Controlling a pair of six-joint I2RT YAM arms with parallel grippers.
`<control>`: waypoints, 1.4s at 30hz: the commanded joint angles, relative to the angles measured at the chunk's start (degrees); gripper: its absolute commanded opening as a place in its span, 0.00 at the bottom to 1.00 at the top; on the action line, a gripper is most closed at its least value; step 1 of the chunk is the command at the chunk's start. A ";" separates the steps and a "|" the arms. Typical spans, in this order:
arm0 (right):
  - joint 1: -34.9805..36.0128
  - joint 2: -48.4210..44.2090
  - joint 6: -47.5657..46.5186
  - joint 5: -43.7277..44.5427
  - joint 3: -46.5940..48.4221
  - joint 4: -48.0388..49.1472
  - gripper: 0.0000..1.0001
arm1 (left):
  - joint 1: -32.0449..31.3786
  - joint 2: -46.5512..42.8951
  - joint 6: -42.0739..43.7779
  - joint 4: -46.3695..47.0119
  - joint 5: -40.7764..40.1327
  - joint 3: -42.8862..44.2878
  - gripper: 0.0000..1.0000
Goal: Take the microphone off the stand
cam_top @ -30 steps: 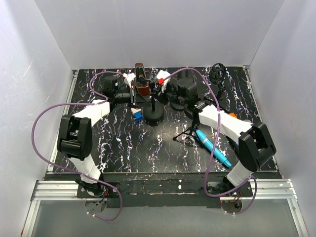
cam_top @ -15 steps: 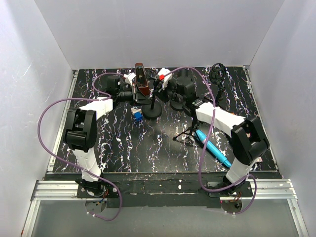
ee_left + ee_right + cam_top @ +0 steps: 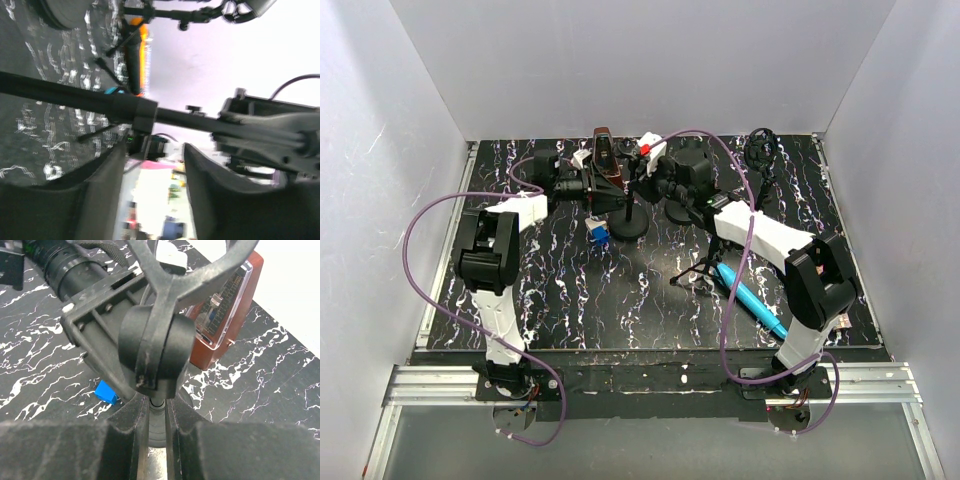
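1. the left gripper (image 3: 154, 150) hangs at the 9 o'clock side of the stand's top, toward the 12 o'clock edge of the counter (image 3: 570, 310). its jaws stand moderately parted with nothing between them. the pole (image 3: 75, 95) crosses just beyond the tips.
2. just left of the stand sit a red-brown box (image 3: 605, 165) at 11 o'clock of the base and a small blue block (image 3: 598, 232) at 9 o'clock. both look close enough to get knocked, i'd say.
3. the stand (image 3: 631, 227) is upright on its round base, with its clip (image 3: 155, 347) at the top. the microphone should be up in that clip, but among all the black parts i can't pick it out cleanly in any view.
4. the right gripper (image 3: 157, 407) is at the 3 o'clock side, jaws narrow and clamped on the pole right under the clip. its job looks to be holding the stand down.
5. off at 4 o'clock, well apart, lie a little tripod (image 3: 698, 268) and a blue pen (image 3: 750, 300). neither is in the way.
6. to do this step well, i reckon:
   - keep the right clamp firm so the base neither tips nor skates.
   - bring the left jaws squarely around the microphone's body, not the clip or the pole.
   - close fully before pulling.
   - draw it out along the clip's open side, away from the box, rather than yanking sideways.
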 commanded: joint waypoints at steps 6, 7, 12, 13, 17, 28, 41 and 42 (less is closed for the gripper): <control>0.14 1.09 1.14 -0.93 7.17 -3.65 0.01 | 7.16 -3.55 -1.90 -9.39 2.24 2.40 0.76; 0.14 1.35 0.96 -1.01 7.78 -4.44 0.01 | 8.04 -4.43 -1.45 -9.24 1.89 1.79 0.77; 0.05 2.05 0.52 -1.63 11.04 -8.75 0.21 | 12.26 -7.59 -1.27 -8.81 0.83 0.03 0.78; 0.05 2.14 0.69 -1.71 11.56 -9.80 0.32 | 12.70 -8.30 -1.27 -8.45 0.65 -0.32 0.78; 0.05 0.74 1.22 -2.33 12.19 -13.41 0.57 | 14.20 -10.67 -0.39 -8.45 0.04 0.11 0.78; 0.05 -8.05 3.59 -1.72 9.10 -17.02 0.78 | 16.14 -18.23 9.18 -12.22 -3.30 3.89 0.84; 0.76 -0.49 5.79 4.53 21.67 -17.81 0.75 | 16.14 -24.21 19.81 -23.29 -4.36 5.82 0.84; 0.76 -0.75 5.62 4.52 22.72 -17.90 0.75 | 16.14 -24.73 20.87 -24.70 -4.71 6.53 0.84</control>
